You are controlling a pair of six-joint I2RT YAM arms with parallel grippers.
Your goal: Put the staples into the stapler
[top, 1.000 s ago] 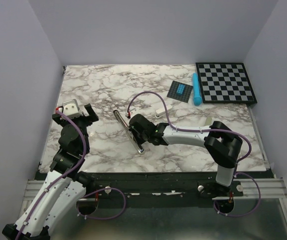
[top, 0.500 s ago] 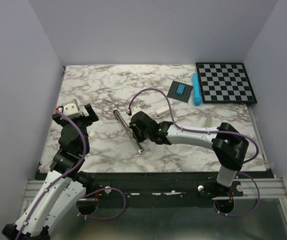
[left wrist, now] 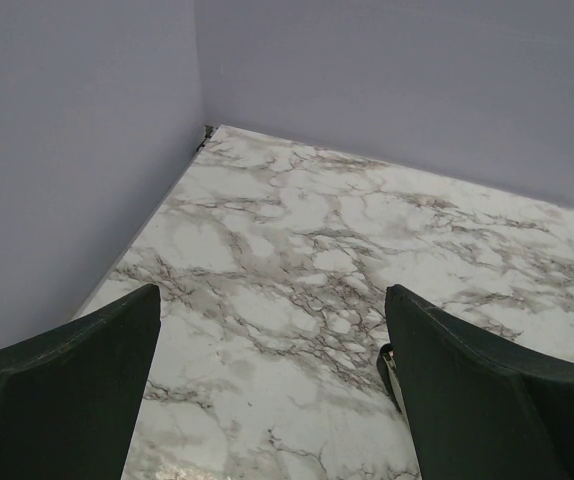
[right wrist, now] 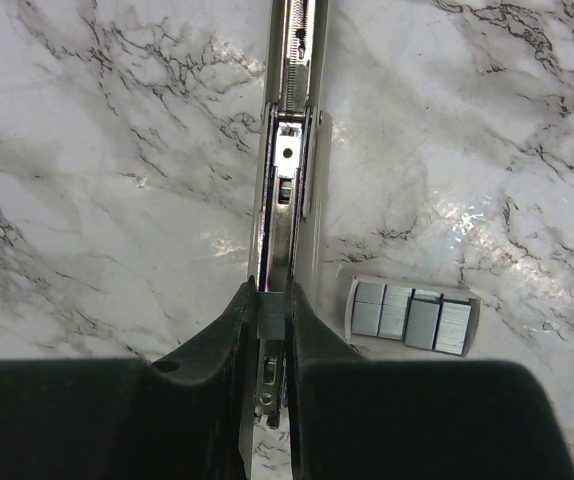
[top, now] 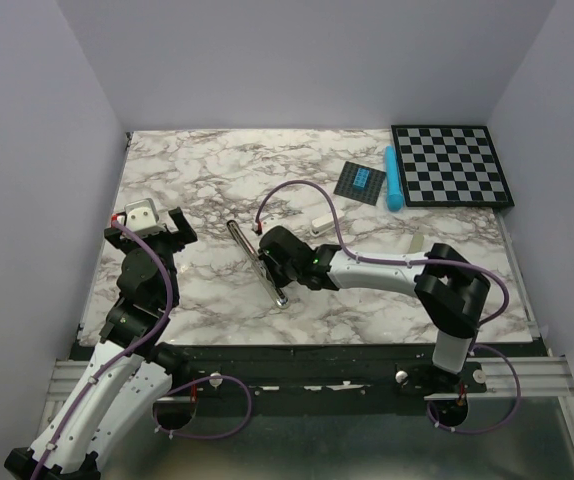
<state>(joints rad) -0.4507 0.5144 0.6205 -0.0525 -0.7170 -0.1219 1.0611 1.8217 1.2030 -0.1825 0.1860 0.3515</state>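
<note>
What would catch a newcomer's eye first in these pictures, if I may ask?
The right gripper pinches a small staple strip directly over the silver channel of the open stapler, near the middle of the table. Beside it lies the white staple box holding more strips, and a black-and-white checkerboard fills the far right corner.

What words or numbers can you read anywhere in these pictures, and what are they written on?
No text can be read anywhere.
On the stapler: bare metal, no lettering shows.
On the staples: plain, no marks.
On the small white object: too small to tell.
On the checkerboard: only squares, no writing.
</note>
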